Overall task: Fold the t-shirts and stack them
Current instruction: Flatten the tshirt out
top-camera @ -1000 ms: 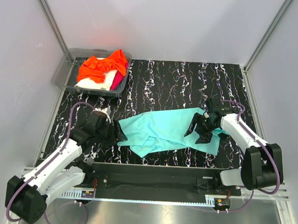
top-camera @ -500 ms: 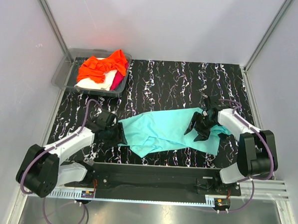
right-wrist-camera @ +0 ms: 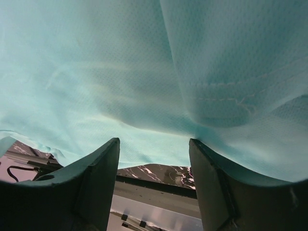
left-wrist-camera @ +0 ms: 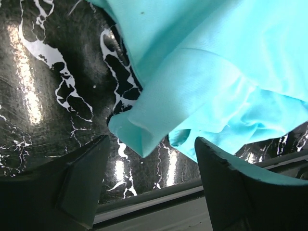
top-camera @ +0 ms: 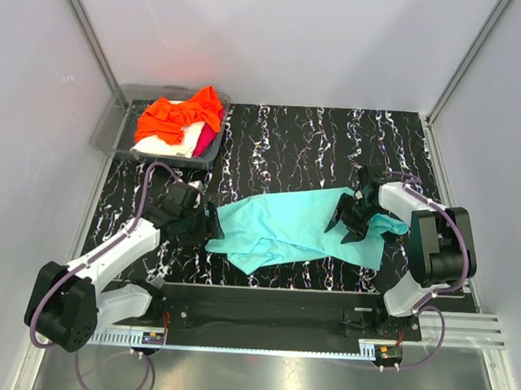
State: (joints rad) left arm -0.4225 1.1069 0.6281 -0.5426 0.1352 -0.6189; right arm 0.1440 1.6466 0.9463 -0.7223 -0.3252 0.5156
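The turquoise-teal t-shirt (top-camera: 290,223) lies loosely spread on the black marbled table, rumpled along its near edge. My left gripper (top-camera: 208,224) is open at the shirt's left edge; in the left wrist view a folded corner of the shirt (left-wrist-camera: 139,130) lies just ahead of the open jaws, not gripped. My right gripper (top-camera: 339,229) is open over the shirt's right part; the right wrist view is filled with teal cloth (right-wrist-camera: 144,72) above the open jaws. The orange (top-camera: 179,114), cream-white (top-camera: 171,142) and magenta-red (top-camera: 208,138) shirts lie heaped in the tray.
The grey plastic tray (top-camera: 107,126) stands at the back left corner. White walls and slanted metal posts enclose the table. A black bar and metal rail (top-camera: 264,296) run along the table's near edge.
My left gripper has hardly moved, staying at the shirt's left edge. My right arm has drawn in, its gripper staying open over the shirt's right part.
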